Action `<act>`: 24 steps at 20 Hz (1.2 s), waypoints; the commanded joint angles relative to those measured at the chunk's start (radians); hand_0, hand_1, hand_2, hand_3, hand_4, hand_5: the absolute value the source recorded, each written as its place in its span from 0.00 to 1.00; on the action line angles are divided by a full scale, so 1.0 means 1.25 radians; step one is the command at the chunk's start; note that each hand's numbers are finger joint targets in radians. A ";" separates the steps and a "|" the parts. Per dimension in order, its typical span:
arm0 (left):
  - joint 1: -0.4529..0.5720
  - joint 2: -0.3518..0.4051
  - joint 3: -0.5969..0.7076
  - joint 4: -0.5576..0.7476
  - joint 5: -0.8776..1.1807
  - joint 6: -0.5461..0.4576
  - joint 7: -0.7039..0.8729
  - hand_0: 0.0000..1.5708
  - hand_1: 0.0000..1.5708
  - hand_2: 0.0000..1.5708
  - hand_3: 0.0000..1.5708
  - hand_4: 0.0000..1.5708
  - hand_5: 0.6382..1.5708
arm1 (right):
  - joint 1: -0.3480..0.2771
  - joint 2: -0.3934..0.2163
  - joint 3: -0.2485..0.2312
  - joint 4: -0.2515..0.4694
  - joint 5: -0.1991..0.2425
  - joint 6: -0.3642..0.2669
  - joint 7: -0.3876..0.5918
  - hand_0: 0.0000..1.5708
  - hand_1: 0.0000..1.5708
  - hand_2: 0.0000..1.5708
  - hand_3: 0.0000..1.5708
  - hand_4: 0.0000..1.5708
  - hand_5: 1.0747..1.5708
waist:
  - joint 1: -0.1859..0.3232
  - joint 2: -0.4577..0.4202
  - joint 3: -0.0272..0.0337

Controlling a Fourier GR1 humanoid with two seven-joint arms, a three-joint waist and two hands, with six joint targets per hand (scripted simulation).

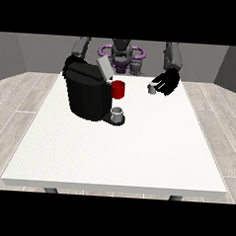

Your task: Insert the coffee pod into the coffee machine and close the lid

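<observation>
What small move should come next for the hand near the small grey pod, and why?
Probably carry the pod toward the coffee machine: the hand at the view's right is at the pod, the lid stands raised, and the pod is still apart from the machine.

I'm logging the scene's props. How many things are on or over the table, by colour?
Black: 1, the coffee machine
Red: 1, the red cup
Grey: 2, the grey cup and the coffee pod
Total: 4
</observation>
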 commanded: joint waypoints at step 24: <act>-0.331 0.060 0.077 -0.026 0.001 -0.114 0.153 0.80 0.80 0.84 0.80 0.31 1.00 | -0.122 0.014 0.039 -0.033 0.032 -0.040 0.037 0.00 0.00 0.00 0.00 0.34 1.00 | -0.107 0.084 -0.0002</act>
